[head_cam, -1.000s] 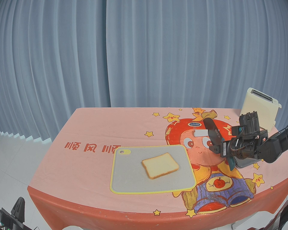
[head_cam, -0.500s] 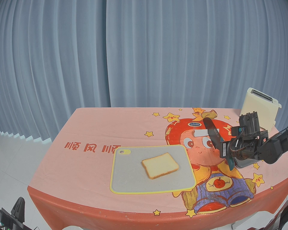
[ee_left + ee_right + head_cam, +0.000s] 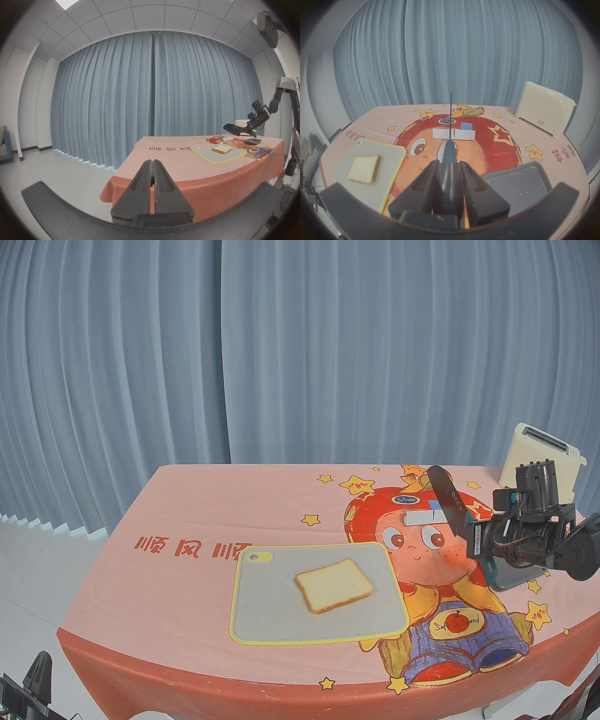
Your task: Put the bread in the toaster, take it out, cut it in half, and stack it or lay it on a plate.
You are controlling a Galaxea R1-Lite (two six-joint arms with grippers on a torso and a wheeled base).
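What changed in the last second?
The right gripper, shut on the knife, rose and shifted slightly to the robot's right, lifting the blade higher above the table. Nothing was taken hold of or let go. The bread stayed flat on the board, and the toaster stayed put.

The bread (image 3: 334, 585) is pale cream with a tan crust. The board (image 3: 269, 605) is grey, rimmed yellow-green. The bench cloth (image 3: 187, 509) is salmon pink with yellow stars and a red cartoon figure. The toaster (image 3: 540, 465) is cream. The knife (image 3: 446, 504) has a black blade and a teal handle.
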